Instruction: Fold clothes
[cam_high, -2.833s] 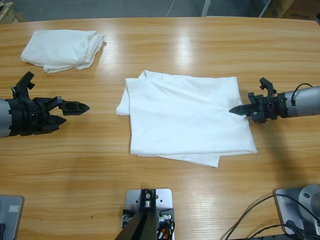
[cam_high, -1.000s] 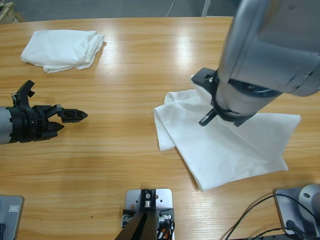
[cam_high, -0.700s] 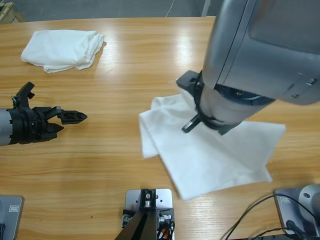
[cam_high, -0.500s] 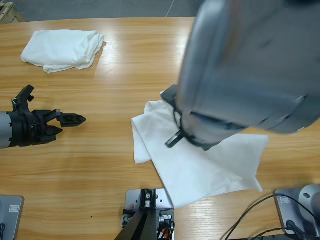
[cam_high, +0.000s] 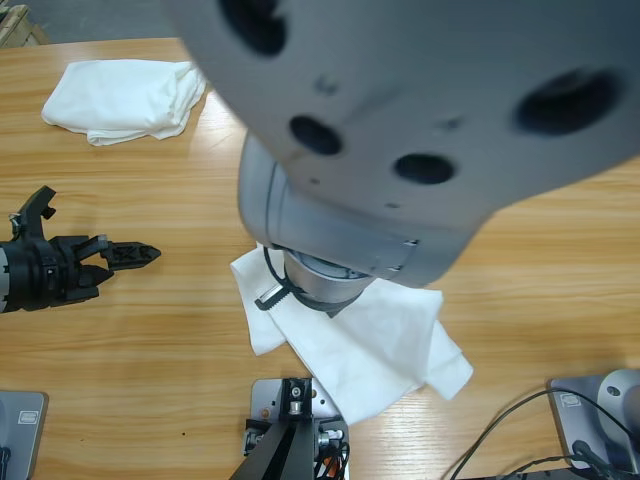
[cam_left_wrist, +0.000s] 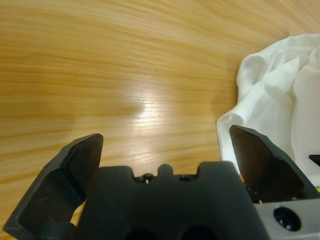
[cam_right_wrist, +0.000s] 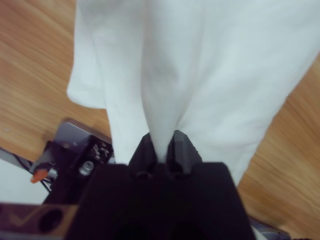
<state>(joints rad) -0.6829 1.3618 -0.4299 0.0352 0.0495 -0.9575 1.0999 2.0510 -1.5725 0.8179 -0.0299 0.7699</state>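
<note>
R gripper clamped on white T-shirt, lifted off table. L gripper jaws apart. 2nd shirt bundled far corner.

Long wooden table, folded white T-shirt far corner, larger T-shirt near edge

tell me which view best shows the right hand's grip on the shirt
The right wrist view: the right hand is shut on a pinched ridge of the white T-shirt. In the high view the big silver arm hides the grip, leaving only cloth spread on the table. The left wrist view catches just a bunched shirt edge.
</note>
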